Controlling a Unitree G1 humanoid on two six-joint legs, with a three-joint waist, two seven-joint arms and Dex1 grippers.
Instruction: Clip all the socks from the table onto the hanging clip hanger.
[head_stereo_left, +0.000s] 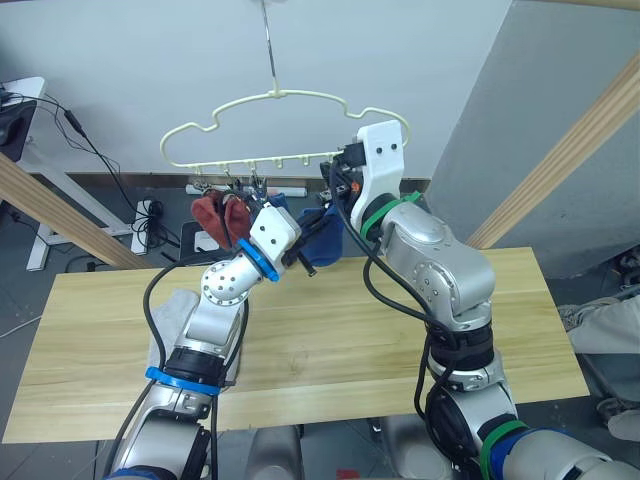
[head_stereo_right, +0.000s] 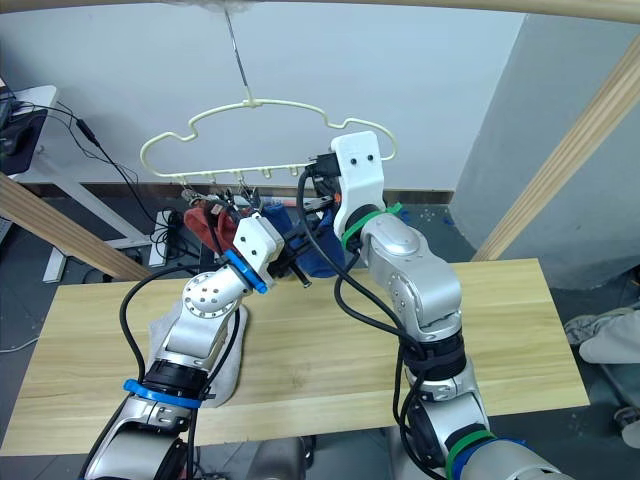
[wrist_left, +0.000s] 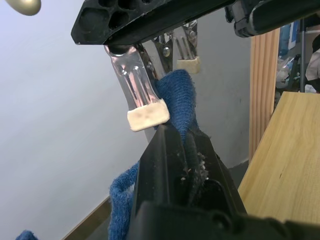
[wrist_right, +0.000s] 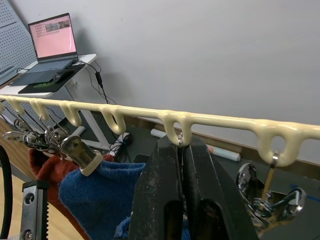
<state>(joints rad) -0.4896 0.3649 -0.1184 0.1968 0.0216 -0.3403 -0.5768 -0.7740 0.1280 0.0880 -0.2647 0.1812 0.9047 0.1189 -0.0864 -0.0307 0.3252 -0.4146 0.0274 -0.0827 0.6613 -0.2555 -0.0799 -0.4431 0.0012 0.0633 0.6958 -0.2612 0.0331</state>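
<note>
Blue sock (wrist_left: 176, 97) sitting between your left gripper (wrist_left: 186, 150) fingers, pinched tight, its tip touching clip (wrist_left: 145, 102) just beyond fingertips. Right gripper (wrist_right: 183, 165) clamping hanger (wrist_right: 150, 116) wire. Red socks (head_stereo_left: 220, 216) hanging clipped; grey sock (head_stereo_right: 232, 365) waiting on table (head_stereo_left: 520, 330).

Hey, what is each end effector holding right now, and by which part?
The left end effector pinches a blue sock by its upper edge, beside a clip. The right end effector is shut on a small metal link hanging from the clip hanger.
</note>
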